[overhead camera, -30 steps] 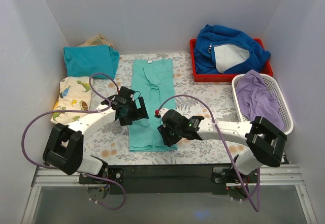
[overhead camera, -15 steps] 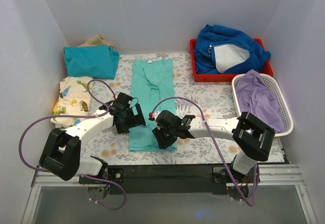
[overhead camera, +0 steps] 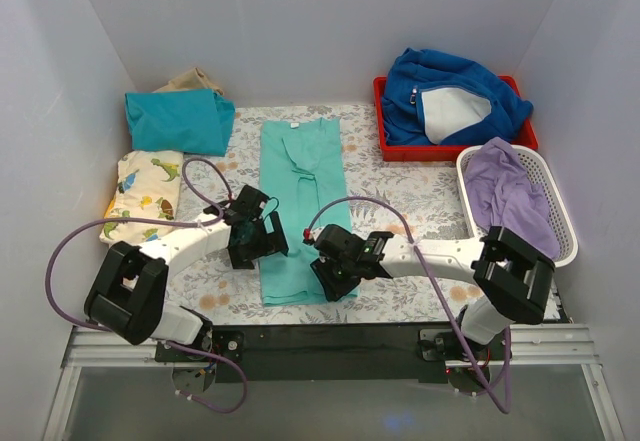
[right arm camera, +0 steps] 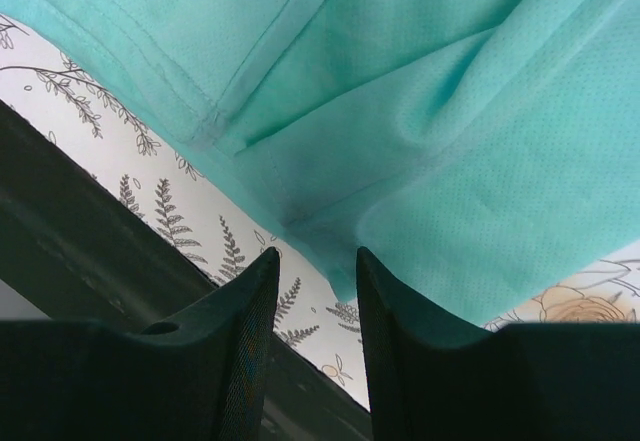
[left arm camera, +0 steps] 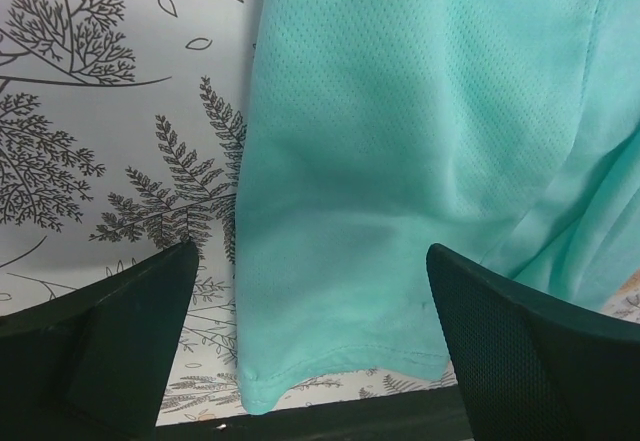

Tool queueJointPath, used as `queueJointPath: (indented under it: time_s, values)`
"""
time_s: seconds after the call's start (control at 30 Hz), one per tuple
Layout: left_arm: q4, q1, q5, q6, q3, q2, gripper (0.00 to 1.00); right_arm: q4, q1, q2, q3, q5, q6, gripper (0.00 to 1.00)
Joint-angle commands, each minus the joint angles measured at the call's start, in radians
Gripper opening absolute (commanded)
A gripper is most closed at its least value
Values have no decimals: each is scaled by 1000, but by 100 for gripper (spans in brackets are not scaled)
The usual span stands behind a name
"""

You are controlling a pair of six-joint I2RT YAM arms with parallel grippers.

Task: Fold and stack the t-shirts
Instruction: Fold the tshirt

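The mint-turquoise t-shirt [overhead camera: 300,186] lies folded into a long strip down the middle of the table, its hem nearest me. My left gripper [overhead camera: 256,242] is at the hem's left corner. In the left wrist view [left arm camera: 312,251] it is wide open over the shirt [left arm camera: 400,141], holding nothing. My right gripper [overhead camera: 336,277] is at the hem's right corner. In the right wrist view [right arm camera: 315,253] its jaws stand a narrow gap apart, with the shirt's corner [right arm camera: 450,111] just at the tips, not pinched. The darker teal folded tee [overhead camera: 178,121] and the cream dinosaur-print tee [overhead camera: 145,196] lie at the left.
A red tray [overhead camera: 385,146] at the back right holds the royal-blue fleece jacket [overhead camera: 450,86]. A white basket [overhead camera: 470,186] with a purple garment [overhead camera: 510,191] stands at the right. White walls close in three sides. The table's black front edge [overhead camera: 300,336] runs just below the hem.
Both grippers have moved toward me along the shirt to its near hem corners. The shirt's near end has shifted slightly.
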Motion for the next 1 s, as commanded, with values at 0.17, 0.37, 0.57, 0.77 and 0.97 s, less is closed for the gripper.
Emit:
queueJointPath:
  time_s: [0.17, 0.37, 0.57, 0.77, 0.97]
  values:
    - [-87, -33, -21, -6, 54, -111, 98, -25, 8, -203, 23, 121, -18, 46]
    - [-159, -33, 20, -21, 114, -234, 98, -43, -143, -408, -18, 145, 2, 61]
    - [-107, -33, 138, -104, -19, -309, 98, -34, -347, -536, -147, -2, -13, 64]
    - [-116, -33, 164, -172, -128, -367, 98, -21, -420, -521, -228, -165, 1, 65]
    - [-130, -35, 181, -218, -196, -427, 98, 32, -434, -515, -306, -259, 51, 65]
